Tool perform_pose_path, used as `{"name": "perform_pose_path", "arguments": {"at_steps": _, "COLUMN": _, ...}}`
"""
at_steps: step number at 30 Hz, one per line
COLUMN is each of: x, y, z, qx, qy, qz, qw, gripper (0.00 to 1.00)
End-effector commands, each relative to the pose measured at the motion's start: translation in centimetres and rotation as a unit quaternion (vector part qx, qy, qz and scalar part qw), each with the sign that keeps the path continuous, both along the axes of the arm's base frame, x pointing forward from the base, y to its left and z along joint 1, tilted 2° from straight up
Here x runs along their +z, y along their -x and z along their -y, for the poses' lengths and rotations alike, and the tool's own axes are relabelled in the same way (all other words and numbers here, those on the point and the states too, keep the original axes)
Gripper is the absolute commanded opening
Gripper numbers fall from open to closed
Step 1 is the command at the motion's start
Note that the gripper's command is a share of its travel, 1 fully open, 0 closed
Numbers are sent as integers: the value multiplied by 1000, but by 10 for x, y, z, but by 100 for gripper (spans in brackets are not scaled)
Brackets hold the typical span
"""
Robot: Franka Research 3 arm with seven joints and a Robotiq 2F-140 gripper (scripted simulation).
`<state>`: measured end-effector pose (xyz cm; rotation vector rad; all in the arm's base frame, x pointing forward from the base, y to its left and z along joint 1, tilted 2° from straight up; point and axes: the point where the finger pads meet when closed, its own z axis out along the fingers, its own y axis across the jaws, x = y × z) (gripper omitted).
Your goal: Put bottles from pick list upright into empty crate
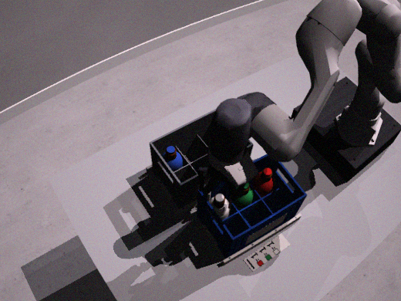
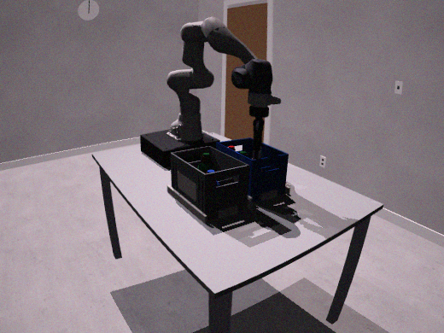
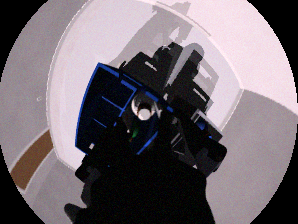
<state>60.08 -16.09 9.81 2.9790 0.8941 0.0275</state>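
Bottles: where, on that wide table point(image 1: 69, 174) point(image 2: 149, 201) point(image 3: 65, 100)?

"Split between two crates, side by side. Above them, the bent arm point(image 1: 320, 58) point(image 2: 228, 40), reaching down into the blue crate point(image 1: 270, 217) point(image 2: 273, 175) point(image 3: 92, 115)."

And in the dark crate point(image 1: 181, 193) point(image 2: 226, 196) point(image 3: 210, 121)?

"One blue bottle point(image 1: 173, 159) point(image 2: 211, 172) point(image 3: 201, 124) and one spare green bottle point(image 2: 206, 160). Probably not wanted, both of them; best left standing."

Gripper point(image 1: 213, 189) point(image 2: 257, 155) point(image 3: 143, 108)?

"Partly open, released, around the top of the white bottle point(image 1: 220, 206) point(image 3: 144, 111). Hard to tell from here, contact or a thin gap."

Anything else in the blue one?

"Yes: next to the white, in a row, the green bottle point(image 1: 244, 197) point(image 2: 242, 152) point(image 3: 135, 133), then the red bottle point(image 1: 265, 182) point(image 2: 231, 148). All apparently upright, each in a separate slot."

And on the pick list point(image 1: 266, 255)?

"Red, green, white patches. Counts too small to read for sure; likely one apiece."

Step in hand, then?

"Letting go of the last bottle, by the look of it. Next, straight up, slowly, with no sideways drift. Otherwise, a risk of tipping the white one or catching a divider. Then stop high, well off both crates, touching nothing."
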Motion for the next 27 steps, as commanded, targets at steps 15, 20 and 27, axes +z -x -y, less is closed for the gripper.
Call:
{"name": "perform_pose_path", "arguments": {"at_steps": 15, "x": 3, "y": -2, "z": 2, "qx": -1, "qy": 2, "qz": 3, "qw": 1000, "gripper": 38}}
{"name": "perform_pose_path", "arguments": {"at_steps": 20, "x": 16, "y": -1, "z": 2, "qx": -1, "qy": 2, "qz": 3, "qw": 1000, "gripper": 38}}
{"name": "perform_pose_path", "arguments": {"at_steps": 27, "x": 29, "y": -1, "z": 1, "qx": -1, "qy": 2, "qz": 3, "qw": 1000, "gripper": 38}}
